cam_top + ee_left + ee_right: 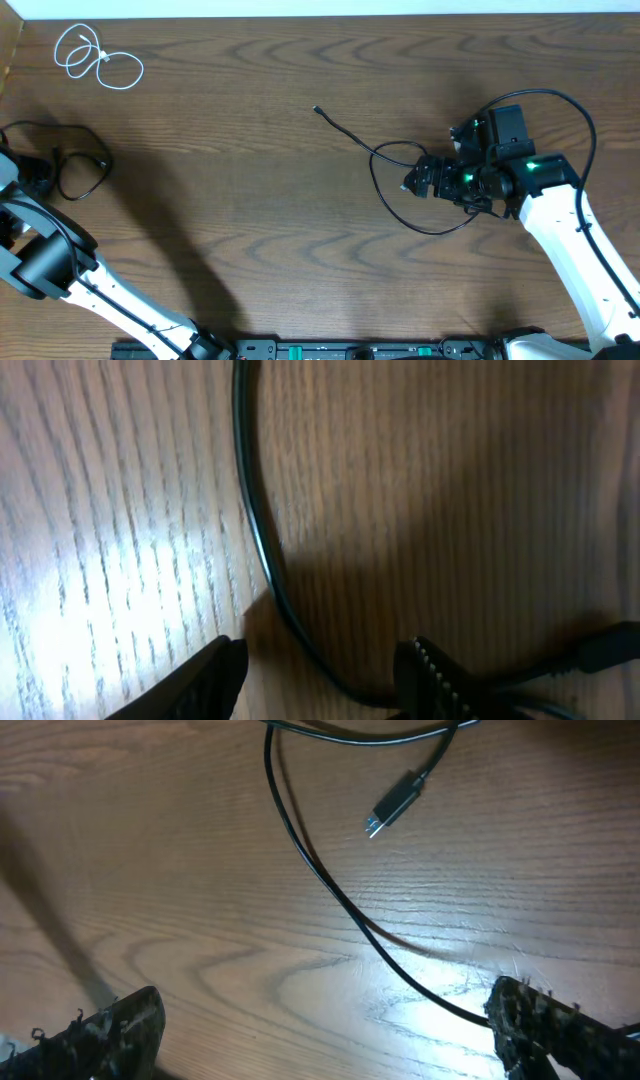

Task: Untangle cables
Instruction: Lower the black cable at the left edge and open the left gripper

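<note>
A white cable [98, 60] lies coiled at the far left corner of the table. One black cable [86, 172] forms a small loop at the left edge, beside my left gripper [42, 174]. In the left wrist view that cable [262, 545] runs down between the parted fingers of the left gripper [320, 682], close to the right finger [432, 678], and its plug [608, 646] lies at the right. A second black cable [380, 190] loops mid-table, its plug [317, 110] pointing far left. My right gripper [412, 184] stands open over it. The cord [330, 890] passes by the right fingertip [535, 1025] of the right gripper [330, 1020], and a plug [395, 805] lies beyond.
A thicker black cord [560, 100] arches off the right arm over the table at the right. The table's far edge [320, 18] runs along the top and its left edge is beside the left gripper.
</note>
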`<action>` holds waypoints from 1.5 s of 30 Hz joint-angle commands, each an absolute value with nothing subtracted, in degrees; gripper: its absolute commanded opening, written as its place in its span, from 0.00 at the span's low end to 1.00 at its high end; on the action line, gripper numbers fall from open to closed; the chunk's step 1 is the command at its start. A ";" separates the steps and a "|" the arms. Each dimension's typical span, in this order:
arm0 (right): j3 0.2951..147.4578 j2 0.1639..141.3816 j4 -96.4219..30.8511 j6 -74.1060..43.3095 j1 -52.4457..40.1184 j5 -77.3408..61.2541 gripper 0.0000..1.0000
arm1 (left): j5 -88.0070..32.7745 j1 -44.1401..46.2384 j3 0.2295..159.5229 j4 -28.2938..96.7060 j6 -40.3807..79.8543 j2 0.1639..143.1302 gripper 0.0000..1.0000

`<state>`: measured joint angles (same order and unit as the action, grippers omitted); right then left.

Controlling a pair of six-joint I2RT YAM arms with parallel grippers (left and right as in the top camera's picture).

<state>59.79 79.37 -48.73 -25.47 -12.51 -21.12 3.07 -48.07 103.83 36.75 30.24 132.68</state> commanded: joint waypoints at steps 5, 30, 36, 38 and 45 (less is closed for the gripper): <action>60.20 79.42 -47.40 -26.15 -13.67 -20.91 0.99 | 2.98 -48.16 102.21 35.51 30.72 132.88 0.42; 60.20 79.42 -47.57 -26.15 -14.04 -20.93 0.99 | -5.82 -48.38 98.00 34.35 31.55 129.14 0.07; 60.20 79.42 -48.86 -26.13 -14.04 -20.91 0.99 | -10.74 -48.86 98.04 32.01 42.57 121.80 0.07; 60.20 79.42 -48.95 -26.13 -14.04 -20.91 0.99 | -10.74 -48.97 98.04 32.01 45.15 119.31 0.08; 60.20 79.42 -48.82 -26.11 -14.04 -20.91 0.99 | -12.49 -48.95 98.04 34.39 45.74 116.22 0.08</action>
